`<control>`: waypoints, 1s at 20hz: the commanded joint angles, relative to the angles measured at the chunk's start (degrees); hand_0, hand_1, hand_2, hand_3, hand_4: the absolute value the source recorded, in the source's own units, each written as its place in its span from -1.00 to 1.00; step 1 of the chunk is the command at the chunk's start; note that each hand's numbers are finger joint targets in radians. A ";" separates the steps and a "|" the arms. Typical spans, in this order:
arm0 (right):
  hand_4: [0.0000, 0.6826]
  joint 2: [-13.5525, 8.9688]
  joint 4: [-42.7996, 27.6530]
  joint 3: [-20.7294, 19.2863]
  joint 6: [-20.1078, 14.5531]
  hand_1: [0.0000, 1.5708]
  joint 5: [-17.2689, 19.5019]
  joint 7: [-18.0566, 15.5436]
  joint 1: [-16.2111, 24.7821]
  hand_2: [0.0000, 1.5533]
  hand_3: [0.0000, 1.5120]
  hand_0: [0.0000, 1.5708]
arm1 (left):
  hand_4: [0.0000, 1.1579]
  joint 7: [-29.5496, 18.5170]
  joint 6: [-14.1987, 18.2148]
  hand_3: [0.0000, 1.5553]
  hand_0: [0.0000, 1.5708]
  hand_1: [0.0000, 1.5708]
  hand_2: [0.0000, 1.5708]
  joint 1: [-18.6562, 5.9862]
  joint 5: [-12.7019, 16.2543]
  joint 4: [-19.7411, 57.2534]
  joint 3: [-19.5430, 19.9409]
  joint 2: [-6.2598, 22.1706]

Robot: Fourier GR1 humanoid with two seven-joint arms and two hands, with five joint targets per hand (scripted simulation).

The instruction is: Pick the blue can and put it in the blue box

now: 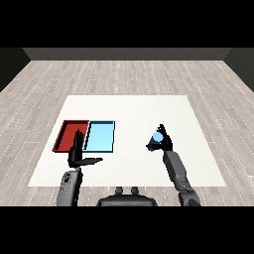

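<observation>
No readable text, labels, brands, numbers or signs on any surface in the head view

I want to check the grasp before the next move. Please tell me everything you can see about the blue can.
The blue can is a small light blue object, mostly hidden by the right hand, whose black fingers and thumb curl round it. Only its round top and part of its darker side show, so its full shape, lower end and tilt cannot be told. It sits over the right part of the white table, well to the right of the light blue tray and apart from it. Whether it touches the table cannot be told.
</observation>
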 commanded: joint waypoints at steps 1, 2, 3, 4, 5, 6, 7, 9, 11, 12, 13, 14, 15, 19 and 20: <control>-1.00 1.06 8.10 -1.89 -1.34 -1.00 -0.51 -3.65 -4.26 -1.00 -1.00 -1.00 | -1.00 3.91 -0.28 -1.00 -1.00 -1.00 -1.00 0.06 0.91 -4.16 0.10 0.71; -1.00 0.30 7.48 -1.65 -1.80 -1.00 -0.03 -4.30 -3.79 -1.00 -1.00 -1.00 | -1.00 2.29 -0.77 -1.00 -1.00 -1.00 -1.00 3.02 1.24 -5.19 -0.52 0.01; -1.00 2.88 -0.93 0.16 -5.57 -1.00 0.10 -1.15 0.12 -0.36 -1.00 -1.00 | -1.00 -3.26 1.21 -1.00 -1.00 -1.00 -1.00 3.10 -1.43 -0.02 -2.70 -1.76; -1.00 1.31 4.20 -1.31 -7.26 0.12 0.59 -0.97 -4.29 0.39 0.25 0.12 | -1.00 -0.15 1.14 -1.00 -1.00 -1.00 -1.00 1.50 -0.74 -1.48 -1.92 -1.73; -1.00 3.03 -0.05 1.37 -10.23 0.36 2.64 1.18 -2.31 0.59 0.56 0.36 | -1.00 0.86 -1.34 -1.00 -1.00 -1.00 -1.00 1.71 1.65 -3.77 0.61 1.22; 0.22 0.13 3.33 -0.49 -10.19 0.76 2.15 3.43 -4.69 0.81 0.84 0.76 | -1.00 -0.55 -2.52 -1.00 -1.00 -1.00 -1.00 -1.18 2.70 0.72 1.68 1.63; 0.38 1.55 2.80 0.55 -10.39 0.86 2.85 0.77 -0.99 0.86 0.88 0.86 | -1.00 -1.04 -1.17 -1.00 -1.00 -1.00 -1.00 0.36 0.47 0.26 0.05 0.67; 0.59 2.44 7.72 0.28 -12.74 0.87 3.74 0.54 -5.02 0.88 0.92 0.87 | -1.00 0.25 -0.60 -1.00 -1.00 -1.00 -1.00 2.74 1.24 -4.29 0.03 0.21; 0.62 3.61 2.57 1.13 -14.50 0.87 3.13 3.72 -4.35 0.88 0.91 0.87 | -1.00 4.78 0.42 -1.00 -1.00 -1.00 -1.00 -1.41 0.61 -3.91 -0.68 0.01; 0.59 3.26 0.04 2.49 -13.75 0.86 3.92 2.88 -1.28 0.87 0.90 0.86 | -1.00 -0.97 -1.26 -1.00 -1.00 -1.00 -1.00 1.88 0.27 -0.89 -0.61 0.23; 0.55 4.22 -4.94 3.22 -13.81 0.86 3.13 4.35 1.13 0.87 0.89 0.86 | -1.00 -0.69 0.86 -1.00 -1.00 -1.00 -1.00 -0.64 -0.82 0.74 -0.35 -0.44; 0.53 3.32 9.39 0.27 -12.86 0.85 3.55 -3.07 -5.57 0.87 0.88 0.85 | -1.00 1.82 -0.90 -1.00 -1.00 -1.00 -1.00 0.50 0.18 -2.71 0.16 1.37; 0.48 1.07 -3.78 2.08 -11.87 0.83 2.78 4.51 -0.98 0.85 0.81 0.83 | -1.00 -1.63 -1.15 -1.00 -1.00 -1.00 -1.00 -1.00 0.90 1.74 1.08 0.83; 0.33 2.86 -10.17 5.51 -12.79 0.86 5.23 1.20 3.99 0.89 0.78 0.86 | -1.00 4.79 -1.57 -1.00 -1.00 -1.00 -1.00 -1.16 1.25 -3.06 0.77 2.24; 0.38 4.72 -5.52 7.03 -16.90 0.87 6.17 -0.92 -1.03 0.90 0.80 0.87 | -1.00 -2.36 -0.90 -1.00 -1.00 -1.00 -1.00 -0.37 -0.68 2.57 -0.68 -0.02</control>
